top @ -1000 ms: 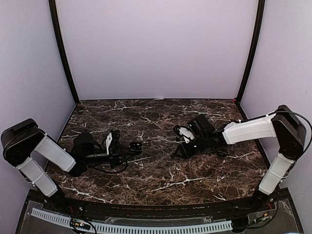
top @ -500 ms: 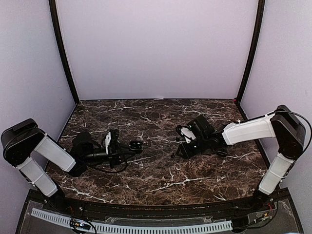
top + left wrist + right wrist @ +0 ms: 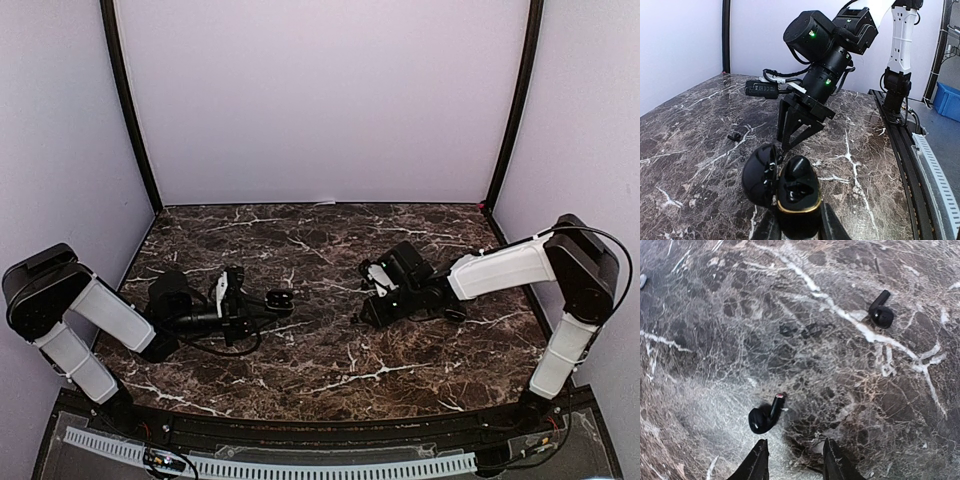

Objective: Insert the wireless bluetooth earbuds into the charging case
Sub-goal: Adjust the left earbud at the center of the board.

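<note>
My left gripper (image 3: 799,229) is shut on a black charging case (image 3: 797,195) with a gold rim, held well above the marble table. Its lid (image 3: 759,175) hangs open to the left. In the top view the case (image 3: 278,299) sits at the tip of the left gripper (image 3: 262,308). My right gripper (image 3: 795,460) points down at the table, open, with nothing between its fingers. A black earbud (image 3: 764,416) lies just beyond its left fingertip (image 3: 759,460). A second black earbud (image 3: 881,312) lies farther off at upper right. The right gripper (image 3: 792,140) hovers to the right of the case.
A small black earbud (image 3: 733,136) lies on the marble left of the right gripper. A pale object (image 3: 642,280) shows at the left edge of the right wrist view. Purple walls and black posts (image 3: 128,110) close in the table's back and sides.
The right arm has edged slightly left and its fingers have narrowed a little. The left arm and the case have stayed put.
</note>
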